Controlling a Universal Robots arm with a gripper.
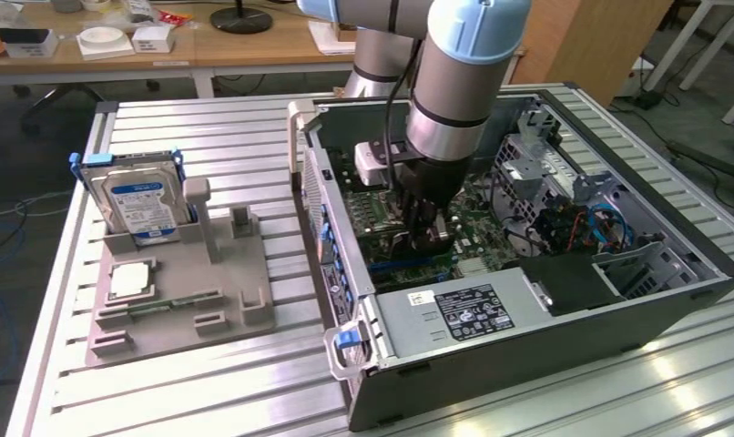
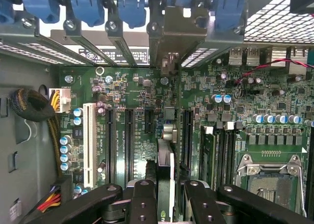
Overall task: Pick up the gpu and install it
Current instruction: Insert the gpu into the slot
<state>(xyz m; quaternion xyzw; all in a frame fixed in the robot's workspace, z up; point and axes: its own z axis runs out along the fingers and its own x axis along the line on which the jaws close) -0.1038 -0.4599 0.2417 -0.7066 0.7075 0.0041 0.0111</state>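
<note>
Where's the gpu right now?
The gpu is edge-on between the gripper fingers, down inside the open computer case over the motherboard; in the wrist view it stands among the black expansion slots, its bracket end toward the case's rear slot covers.

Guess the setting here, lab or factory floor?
Probably a robotics lab: an open PC case on a slatted aluminium table, a grey parts fixture beside it, cluttered wooden desks behind.

The arm [image 1: 458, 82] points straight down, its tool [image 2: 166, 197] clamped narrowly.
</note>
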